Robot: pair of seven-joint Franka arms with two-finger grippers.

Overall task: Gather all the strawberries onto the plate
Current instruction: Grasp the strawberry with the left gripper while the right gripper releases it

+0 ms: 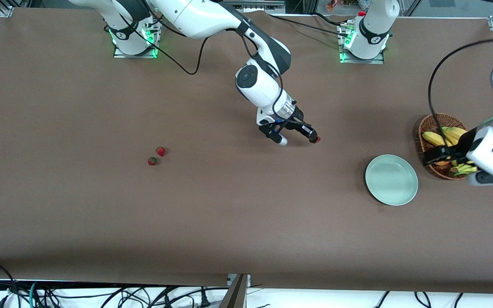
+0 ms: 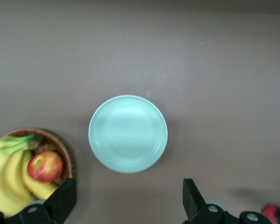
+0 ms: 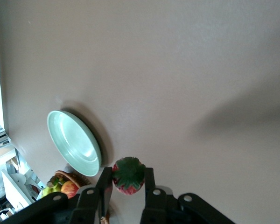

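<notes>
The right gripper hangs in the middle of the front frame, over bare table between the two loose berries and the plate. Its fingers pinch one strawberry by its red sides, green cap facing the wrist camera; in the front view the berry shows only as a red dot at the fingertips.

The other two strawberries lie close together at centre left of the front frame, toward the right arm's end of the table. The plate sits at right of centre, with nothing on it, just beside a basket holding bananas and an apple.

The left gripper is moving at the right edge of the front frame over the basket, fingers spread wide with nothing between them.

The berries look light and small, likely soft or smooth-skinned, so a hard squeeze could crush one or pop it out sideways. The best hold seems to be across the widest part of the body, below the cap, as here. A low release over the plate's middle would keep the berry from rolling past the shallow rim.
</notes>
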